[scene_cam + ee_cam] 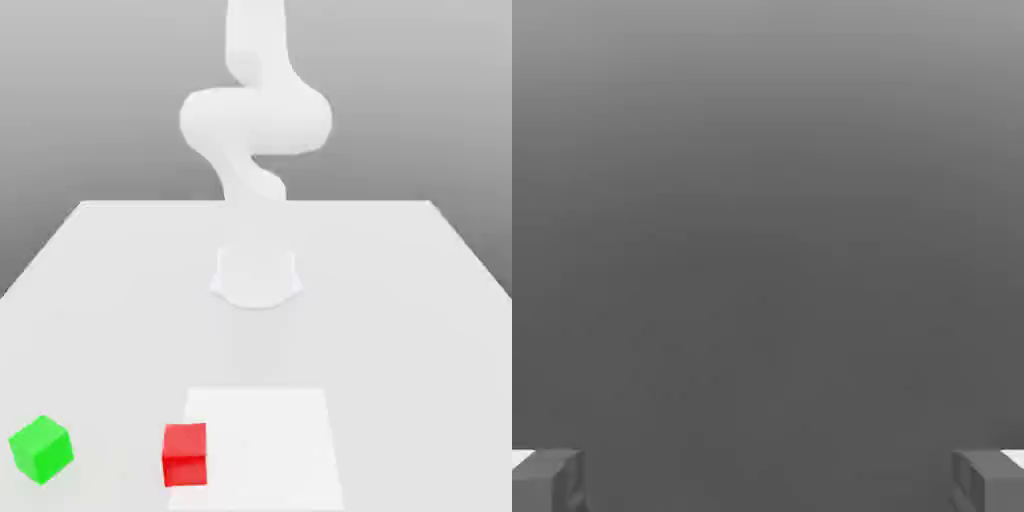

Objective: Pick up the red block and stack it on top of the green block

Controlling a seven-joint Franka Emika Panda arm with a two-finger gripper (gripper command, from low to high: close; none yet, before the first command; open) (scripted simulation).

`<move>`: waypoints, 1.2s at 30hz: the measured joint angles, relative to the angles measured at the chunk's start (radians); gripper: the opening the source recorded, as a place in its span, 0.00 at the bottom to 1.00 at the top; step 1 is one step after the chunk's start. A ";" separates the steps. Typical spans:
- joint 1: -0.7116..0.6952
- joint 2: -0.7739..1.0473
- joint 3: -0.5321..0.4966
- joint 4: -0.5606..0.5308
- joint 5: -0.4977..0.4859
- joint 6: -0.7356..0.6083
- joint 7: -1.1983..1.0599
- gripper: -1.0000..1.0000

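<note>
The red block (185,453) rests on the white table (400,300) near its front edge, a little toward the exterior view's left. The green block (42,449) sits on the table further to the exterior view's left, about a block and a half away from the red one and turned at a slight angle. In the hand view my gripper (768,480) is open, its grey fingertips (548,480) far apart with nothing between them, facing a plain grey background.
The white arm (255,120) rises from its round base (256,275) at the table's middle. A brighter white square patch (268,445) lies flat on the table partly under the red block, reaching out to the exterior view's right.
</note>
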State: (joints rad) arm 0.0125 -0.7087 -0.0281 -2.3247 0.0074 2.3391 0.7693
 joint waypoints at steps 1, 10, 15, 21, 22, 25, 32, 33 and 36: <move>0.004 0.039 -0.011 -0.011 0.005 0.017 -0.014 0.50; 0.029 0.369 -0.095 -0.100 0.047 0.159 -0.136 0.50; 0.028 0.551 -0.127 -0.149 0.070 0.236 -0.202 0.50; 0.001 0.766 -0.145 -0.208 0.075 0.330 -0.266 0.50; -0.003 0.802 -0.148 -0.218 0.071 0.346 -0.273 0.50; -0.016 0.909 -0.140 -0.225 0.084 0.414 -0.299 0.50; -0.054 1.047 -0.091 -0.207 0.136 0.525 -0.340 0.00; -0.054 1.047 -0.091 -0.207 0.136 0.525 -0.339 0.00; -0.055 1.050 -0.089 -0.206 0.136 0.528 -0.340 0.00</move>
State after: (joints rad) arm -0.0428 0.3415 -0.1176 -2.5308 0.1436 2.8674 0.4294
